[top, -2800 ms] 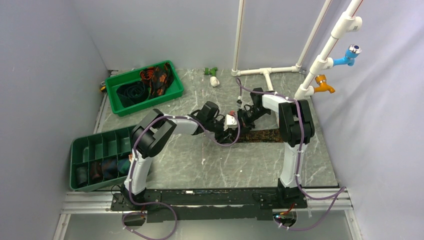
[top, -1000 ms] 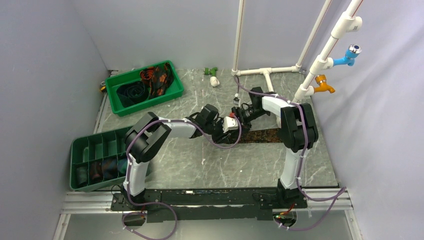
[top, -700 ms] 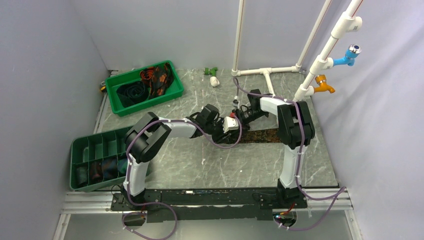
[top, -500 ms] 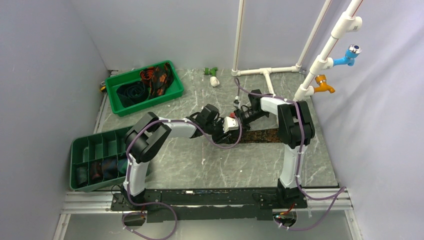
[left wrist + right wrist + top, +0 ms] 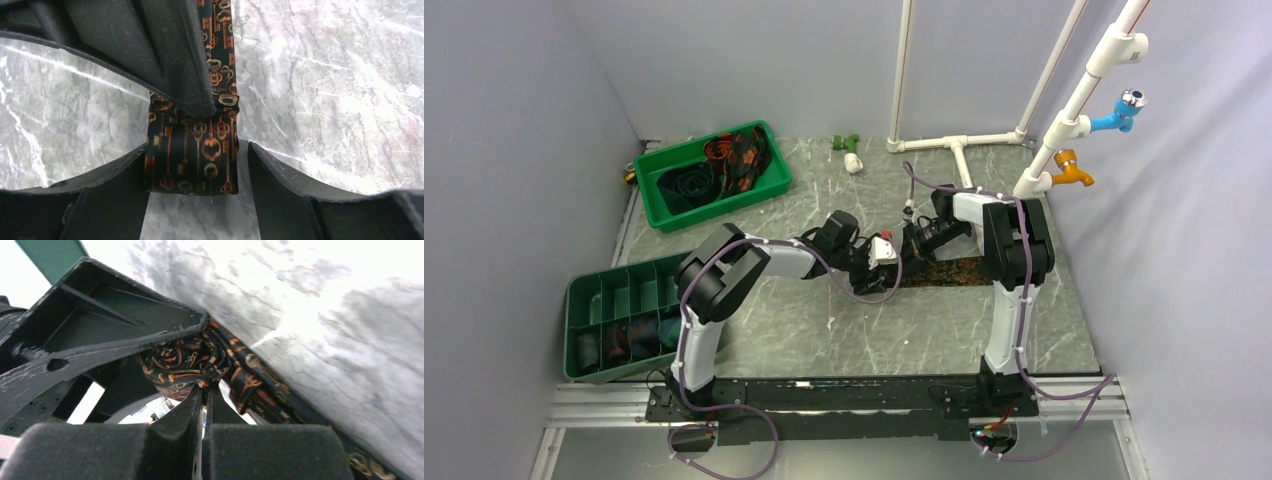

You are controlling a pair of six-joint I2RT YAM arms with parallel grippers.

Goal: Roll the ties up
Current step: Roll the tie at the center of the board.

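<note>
A dark brown tie with orange key print lies across the marble table, its flat length (image 5: pixel 946 268) running right. Its left end is wound into a small roll (image 5: pixel 192 160), which also shows in the right wrist view (image 5: pixel 185 360). My left gripper (image 5: pixel 197 155) is open around that roll: the left finger touches its side and the right finger stands a little apart. My right gripper (image 5: pixel 202 390) is shut, its tips pinched into the roll's edge from above. From overhead both grippers, left (image 5: pixel 884 262) and right (image 5: pixel 907 248), meet over the roll.
A green tray (image 5: pixel 724 207) at the back left holds loose ties. A divided green tray (image 5: pixel 574 330) at the near left holds rolled ties (image 5: pixel 629 337). White pipes (image 5: pixel 954 145) with a blue tap (image 5: pixel 1124 110) and an orange tap (image 5: pixel 1072 168) stand at the back right.
The left gripper's fingers have spread away from the roll. The right gripper has closed on the roll's edge and shifted slightly right and nearer.
</note>
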